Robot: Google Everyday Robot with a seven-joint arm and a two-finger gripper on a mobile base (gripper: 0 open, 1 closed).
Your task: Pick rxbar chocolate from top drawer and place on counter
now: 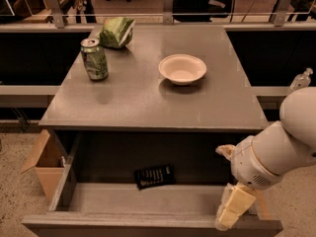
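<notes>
The rxbar chocolate (154, 176) is a flat black wrapped bar lying on the floor of the open top drawer (98, 199), near its back and middle. The counter (148, 90) is the grey cabinet top above the drawer. My gripper (231, 209) hangs from the white arm at the drawer's right front corner, to the right of the bar and apart from it. Its pale fingers point down over the drawer's front rim.
On the counter stand a green can (94, 59) at the left, a green snack bag (117, 32) at the back left and a white bowl (182, 68) at the middle right. A tan cardboard box (45, 165) sits on the floor left of the drawer.
</notes>
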